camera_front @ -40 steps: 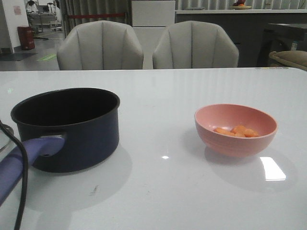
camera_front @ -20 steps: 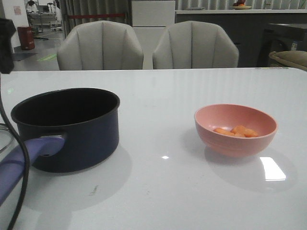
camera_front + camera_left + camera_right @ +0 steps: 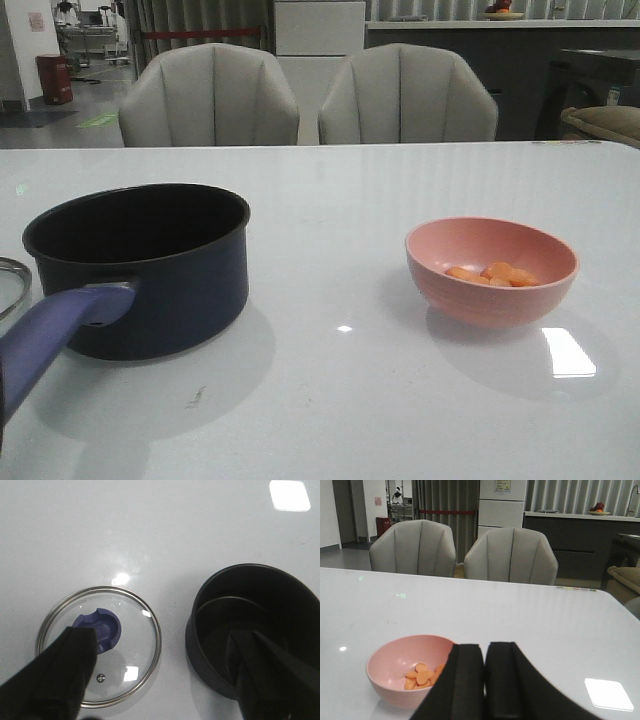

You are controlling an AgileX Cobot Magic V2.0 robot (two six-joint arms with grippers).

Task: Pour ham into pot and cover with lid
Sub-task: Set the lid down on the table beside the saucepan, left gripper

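The dark navy pot (image 3: pixel 140 270) stands empty at the table's left, its purple-blue handle (image 3: pixel 50 335) pointing toward me. The glass lid (image 3: pixel 8 285) lies flat left of the pot, only its rim showing at the front view's edge. The ham lies in the pink bowl (image 3: pixel 490 300) at the right. In the left wrist view my left gripper (image 3: pixel 165 680) is open and empty, high above the gap between the lid (image 3: pixel 135 650), with its blue knob (image 3: pixel 102 630), and the pot (image 3: pixel 255 630). My right gripper (image 3: pixel 485 647) is shut and empty, high above the table, with the bowl (image 3: pixel 390 675) and ham below and ahead of it.
Two grey chairs (image 3: pixel 210 95) stand behind the table's far edge. A counter and cabinets are further back. Neither arm shows in the front view.
The black cable and the dark part of the left arm at the front view's left edge have moved out of sight. The lid's rim now shows there. Pot and bowl have not moved.
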